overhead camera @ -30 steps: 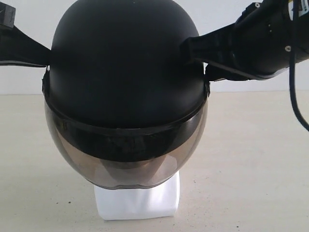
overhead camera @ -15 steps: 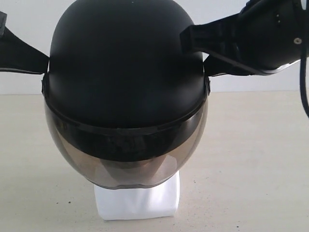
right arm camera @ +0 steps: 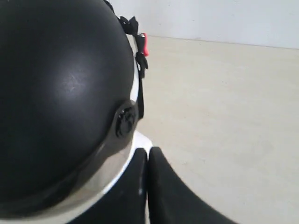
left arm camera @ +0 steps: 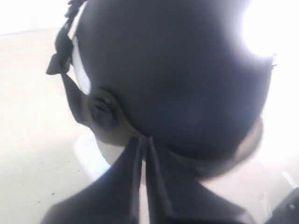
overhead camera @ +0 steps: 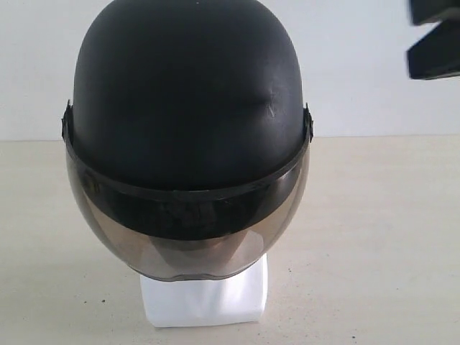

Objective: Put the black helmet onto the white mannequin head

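The pale table spreads under everything; the black helmet sits on the white head, visor down over the face, with only the squarish base showing below; my right pincer is pressed together and empty, near the helmet's side; my left pincer is likewise pressed together, holding nothing, close by the helmet's rim.

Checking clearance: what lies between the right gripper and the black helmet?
Nothing; the exterior view shows only bare wall between right gripper and black helmet.
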`<action>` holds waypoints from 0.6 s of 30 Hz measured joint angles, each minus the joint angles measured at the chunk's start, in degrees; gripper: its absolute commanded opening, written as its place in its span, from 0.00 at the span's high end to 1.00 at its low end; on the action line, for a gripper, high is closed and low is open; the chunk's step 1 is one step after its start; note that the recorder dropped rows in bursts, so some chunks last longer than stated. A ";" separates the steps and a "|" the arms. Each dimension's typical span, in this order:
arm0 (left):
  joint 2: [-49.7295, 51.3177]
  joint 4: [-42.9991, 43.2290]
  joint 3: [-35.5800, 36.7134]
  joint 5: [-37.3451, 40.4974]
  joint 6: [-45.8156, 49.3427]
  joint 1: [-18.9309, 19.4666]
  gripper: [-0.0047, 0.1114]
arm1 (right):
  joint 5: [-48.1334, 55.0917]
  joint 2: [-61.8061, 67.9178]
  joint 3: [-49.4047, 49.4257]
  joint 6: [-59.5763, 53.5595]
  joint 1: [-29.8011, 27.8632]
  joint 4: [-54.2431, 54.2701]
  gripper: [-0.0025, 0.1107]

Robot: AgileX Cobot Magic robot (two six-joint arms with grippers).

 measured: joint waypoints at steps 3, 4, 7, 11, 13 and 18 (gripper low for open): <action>-6.38 0.24 0.92 1.87 -0.44 0.00 0.92 | 6.80 -5.02 0.00 0.00 0.00 -0.03 0.98; -8.66 0.25 1.49 1.98 -0.55 0.00 0.92 | 9.30 -6.51 0.00 0.16 0.00 -0.03 0.98; -14.28 0.25 3.48 2.34 -0.55 -0.11 0.92 | 14.64 -10.17 0.00 0.27 0.00 -0.12 0.98; -18.89 0.25 6.30 2.58 -0.55 -0.30 0.92 | 16.02 -13.90 0.00 0.41 0.00 0.47 0.98; -20.33 0.25 7.42 2.83 -0.55 -0.36 0.92 | 16.09 -15.31 0.00 0.41 0.00 0.59 0.98; -22.18 0.25 9.05 3.91 -0.55 -0.36 0.92 | 16.23 -17.77 0.00 0.52 0.00 0.59 0.98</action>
